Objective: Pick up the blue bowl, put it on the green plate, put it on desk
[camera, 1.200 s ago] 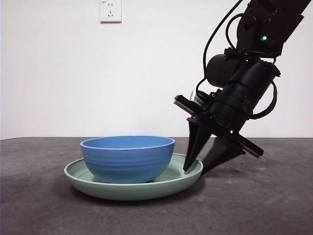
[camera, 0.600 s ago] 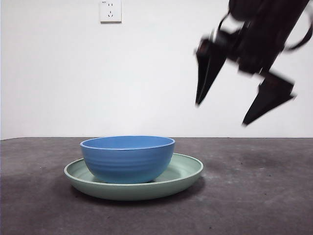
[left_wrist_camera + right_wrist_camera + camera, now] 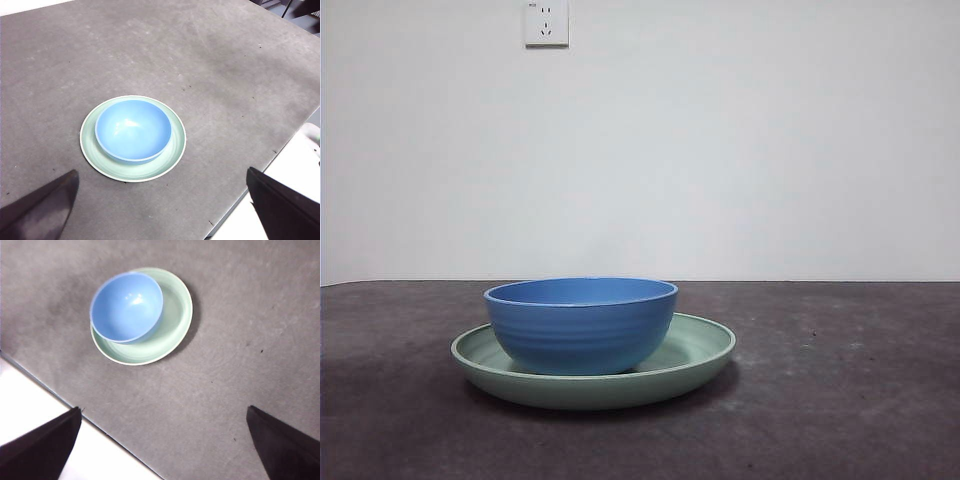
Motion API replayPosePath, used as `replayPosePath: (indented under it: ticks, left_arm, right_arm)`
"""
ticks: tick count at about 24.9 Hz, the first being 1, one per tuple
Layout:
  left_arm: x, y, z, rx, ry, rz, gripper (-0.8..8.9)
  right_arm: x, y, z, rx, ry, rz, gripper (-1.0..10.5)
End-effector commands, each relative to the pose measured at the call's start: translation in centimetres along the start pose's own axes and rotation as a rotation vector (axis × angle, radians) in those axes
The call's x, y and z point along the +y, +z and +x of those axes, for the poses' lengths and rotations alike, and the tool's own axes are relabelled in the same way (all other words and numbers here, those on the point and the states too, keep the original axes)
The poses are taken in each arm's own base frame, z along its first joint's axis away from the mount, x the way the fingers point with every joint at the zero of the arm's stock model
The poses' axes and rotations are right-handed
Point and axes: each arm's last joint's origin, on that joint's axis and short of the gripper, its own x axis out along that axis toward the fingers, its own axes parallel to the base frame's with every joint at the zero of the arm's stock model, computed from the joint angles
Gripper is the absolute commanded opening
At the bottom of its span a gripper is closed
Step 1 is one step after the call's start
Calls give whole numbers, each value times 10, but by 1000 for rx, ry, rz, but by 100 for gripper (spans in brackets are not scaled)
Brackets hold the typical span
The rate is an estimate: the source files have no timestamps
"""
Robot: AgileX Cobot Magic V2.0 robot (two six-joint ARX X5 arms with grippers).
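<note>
Lower centre of the front view: blue bowl [image 3: 580, 325] sits in green plate [image 3: 705, 352], offset left, both on the surface [image 3: 860, 400]. Stacking looks done; next, judged, the arms stay clear and the bowl stays in the plate. Bowl glossy, faintly ridged; plate shallow, pale, raised rim; surface matte, speckled. Left gripper [image 3: 160, 210] and right gripper [image 3: 160, 450] hang high, fingers wide, holding nothing.
</note>
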Motion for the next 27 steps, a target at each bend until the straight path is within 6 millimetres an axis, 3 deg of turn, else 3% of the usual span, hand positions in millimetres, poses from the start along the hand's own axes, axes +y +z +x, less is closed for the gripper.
replayPosePath:
  ticks: [1, 5, 10, 11, 12, 14, 15, 16, 27]
  left_arm:
    - [-1, 3, -2, -18, -7, 3, 626]
    - [-1, 3, -2, -18, -7, 3, 626]
    - [-1, 3, -2, -18, -7, 3, 614]
    - [-1, 3, -2, -18, -7, 3, 575]
    - [-1, 3, -2, -16, -6, 3, 484]
    - [-1, 3, -2, -17, -7, 2, 138]
    - [-1, 3, -2, -18, -7, 2, -17]
    - [-1, 4, -2, -20, -7, 2, 34]
    - [-1, 3, -2, -19, -7, 2, 36]
  right_arm:
    - [4, -8, -18, -66, 14, -38, 624]
    - [7, -26, -37, -109, 21, -49, 623]
    - [7, -30, -41, -118, 22, -51, 622]
    - [7, -30, -41, -118, 22, -51, 594]
    - [7, -30, -41, -116, 23, -51, 452]
    - [7, -30, -40, -114, 22, -50, 6]
    - [7, -30, -41, -117, 22, -52, 28]
    - [8, -29, -41, -123, 24, -53, 45]
    - [8, -28, -41, -138, 25, -57, 45]
